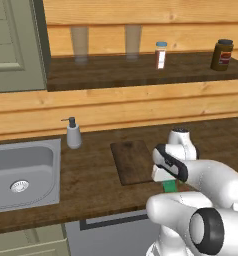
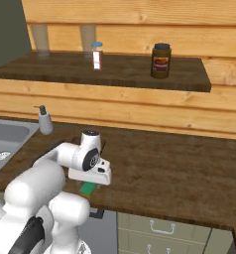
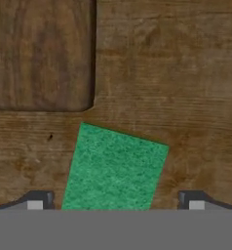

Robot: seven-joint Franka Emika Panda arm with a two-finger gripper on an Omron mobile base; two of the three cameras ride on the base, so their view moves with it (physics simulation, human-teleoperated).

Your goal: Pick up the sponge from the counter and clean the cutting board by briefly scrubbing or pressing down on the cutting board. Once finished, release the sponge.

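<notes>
- The tool [image 3: 115,204] hangs right over the sponge [image 3: 114,168] with its jaws spread wide, one tip at either side of the green block and bare wood between each tip and the sponge; it grips nothing.
- In the hand view the sponge lies flat on the table [image 3: 186,88], skewed a little against the line between the tips, its far corner at about 11 o'clock pointing at the board [image 3: 40,53].
- The board's rounded corner sits near that sponge corner but apart from it; a strip of table shows between them.
- From the left base view the sponge [image 1: 169,186] peeks out green under the hand, at about 5 o'clock of the board [image 1: 133,161], close to the table's front edge.
- Judged step: the pick-up has not begun; the descent and the closing are yet to come.
- Risk: because the sponge is skewed, the tips may meet its corners first and twist it instead of clamping its flat sides.
- Risk: a shallow descent may pinch only the top layer, and the soft block could slip free on the lift.
- Risk: a shove toward 6 o'clock could send it off the front edge.
</notes>
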